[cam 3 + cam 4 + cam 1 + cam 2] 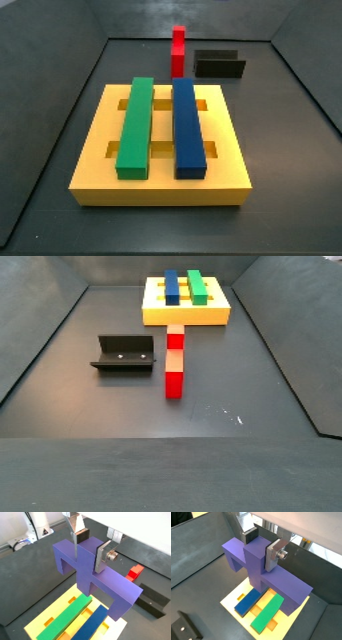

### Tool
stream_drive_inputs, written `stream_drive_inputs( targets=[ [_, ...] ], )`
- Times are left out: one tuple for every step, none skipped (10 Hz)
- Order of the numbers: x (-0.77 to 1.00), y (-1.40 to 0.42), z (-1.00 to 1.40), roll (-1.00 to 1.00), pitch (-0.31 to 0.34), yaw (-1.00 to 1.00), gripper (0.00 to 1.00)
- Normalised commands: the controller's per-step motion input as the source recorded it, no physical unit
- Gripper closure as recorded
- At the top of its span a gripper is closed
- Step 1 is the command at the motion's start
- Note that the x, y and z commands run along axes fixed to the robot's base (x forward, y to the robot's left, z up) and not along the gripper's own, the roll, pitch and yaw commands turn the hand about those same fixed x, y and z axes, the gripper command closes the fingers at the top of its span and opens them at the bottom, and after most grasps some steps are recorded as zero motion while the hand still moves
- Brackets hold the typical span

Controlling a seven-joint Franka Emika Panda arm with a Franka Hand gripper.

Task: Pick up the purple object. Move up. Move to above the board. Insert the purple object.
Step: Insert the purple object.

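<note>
In both wrist views my gripper (89, 554) (262, 549) is shut on the raised stem of the purple object (85, 574) (254, 569), a silver finger on each side. The bridge-shaped block hangs in the air above the yellow board (50, 618) (232, 599), crossbar level and legs pointing down. The board lies on the dark floor with a green bar (67, 619) (269, 611) and a blue bar (91, 626) (247, 601) lying in it. Both side views show the board (160, 190) (187, 318), but neither the gripper nor the purple object.
An upright red block (178, 50) (175, 361) (135, 571) stands on the floor off the board. The black fixture (219, 64) (123, 354) (152, 602) (184, 629) stands near it. Dark walls enclose the floor.
</note>
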Motion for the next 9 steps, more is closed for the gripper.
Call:
stream_drive_inputs(
  targets=[
    [0.01, -0.02, 0.00, 0.00, 0.000, 0.00, 1.00],
    [0.07, -0.10, -0.03, 0.01, 0.000, 0.00, 1.00],
    [0.09, -0.19, -0.11, 0.06, 0.000, 0.00, 1.00],
    [0.05, -0.28, -0.17, 0.13, 0.000, 0.00, 1.00],
    [0.05, -0.37, -0.18, 0.18, 0.000, 0.00, 1.00],
    [0.00, -0.55, -0.21, 0.21, -0.017, 0.00, 1.00],
    [0.04, -0.82, -0.29, 0.29, -0.044, 0.00, 1.00],
    [0.10, -0.90, -0.35, 0.30, -0.059, 0.00, 1.00],
    [0.15, -0.90, -0.36, 0.29, -0.050, 0.00, 1.00]
  ],
)
